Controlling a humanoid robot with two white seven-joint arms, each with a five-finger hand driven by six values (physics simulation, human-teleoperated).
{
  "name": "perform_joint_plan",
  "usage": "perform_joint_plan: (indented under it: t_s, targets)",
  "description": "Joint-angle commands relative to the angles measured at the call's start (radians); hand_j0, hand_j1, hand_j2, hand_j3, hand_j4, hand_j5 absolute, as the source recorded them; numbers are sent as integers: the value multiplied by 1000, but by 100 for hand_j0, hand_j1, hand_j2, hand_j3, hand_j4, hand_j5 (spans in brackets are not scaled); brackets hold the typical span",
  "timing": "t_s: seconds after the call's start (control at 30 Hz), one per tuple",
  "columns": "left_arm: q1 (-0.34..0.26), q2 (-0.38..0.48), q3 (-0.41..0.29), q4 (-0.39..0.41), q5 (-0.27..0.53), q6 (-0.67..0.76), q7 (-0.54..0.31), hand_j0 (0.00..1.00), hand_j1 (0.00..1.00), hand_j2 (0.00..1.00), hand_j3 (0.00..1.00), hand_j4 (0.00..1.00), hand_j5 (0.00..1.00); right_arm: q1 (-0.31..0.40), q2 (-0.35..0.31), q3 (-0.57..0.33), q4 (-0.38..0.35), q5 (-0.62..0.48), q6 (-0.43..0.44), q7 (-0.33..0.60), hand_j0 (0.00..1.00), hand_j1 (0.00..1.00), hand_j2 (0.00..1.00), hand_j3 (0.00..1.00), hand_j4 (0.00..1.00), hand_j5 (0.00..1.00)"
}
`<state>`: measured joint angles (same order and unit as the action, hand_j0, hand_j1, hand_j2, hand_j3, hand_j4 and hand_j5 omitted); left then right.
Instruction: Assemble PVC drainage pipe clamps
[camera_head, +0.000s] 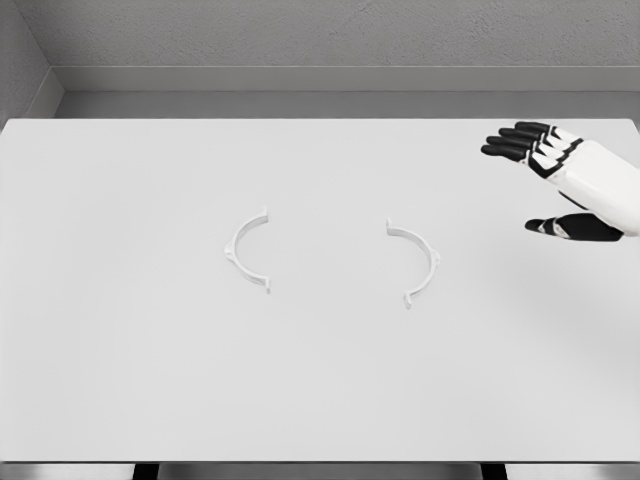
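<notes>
Right hand (565, 180) hovering over table (120, 380), fingers spread, empty, well apart from clamp halves (415, 262)

Bare bench (150, 380) lies between and around the two clamp halves (248, 250) (415, 262), which stand well apart.

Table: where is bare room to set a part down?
The white table is bare along its near edge and left side. The gap between the left white half-ring clamp and right white half-ring clamp is free. The open right hand crowds the far right.
</notes>
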<state>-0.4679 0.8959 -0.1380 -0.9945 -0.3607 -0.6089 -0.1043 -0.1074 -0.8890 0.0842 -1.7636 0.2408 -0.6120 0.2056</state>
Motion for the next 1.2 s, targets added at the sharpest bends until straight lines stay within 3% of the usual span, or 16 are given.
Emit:
perform_joint_plan:
  t_s: [0.0,0.13,0.2,0.27,0.33,0.43,0.87,1.17]
  targets:
    - [0,-46,-44,-115,-30,-2,-23,100,100,100,100,100,100,0,1,6,-4,-8,1,-2,100,100,100,100,100,100]
    - [5,-87,-166,-147,-43,-2,-25,100,100,100,100,100,100,-2,1,6,-1,-8,1,0,100,100,100,100,100,100]
    - [11,-84,-169,-165,-43,-2,-29,100,100,100,100,100,100,-11,7,22,-1,9,1,1,100,100,100,100,100,100]
    - [12,-81,-170,-170,-43,-2,-54,100,100,100,100,100,100,-44,97,49,26,129,1,1,100,100,100,100,100,100]
    - [12,-78,-170,-170,-43,-2,-57,100,100,100,100,100,100,-38,134,49,42,163,1,1,100,100,100,100,100,100]
    - [11,-77,-169,-170,-41,-2,-57,100,100,100,100,100,100,-38,134,55,98,163,1,0,100,100,100,100,100,100]
    - [11,-98,-167,-185,-38,-2,-57,100,100,100,100,100,100,-41,148,186,101,207,1,0,100,100,100,100,100,100]
    - [14,-206,-206,-219,-64,-2,-91,100,100,100,100,100,100,-48,177,196,121,215,1,0,100,100,100,100,100,100]
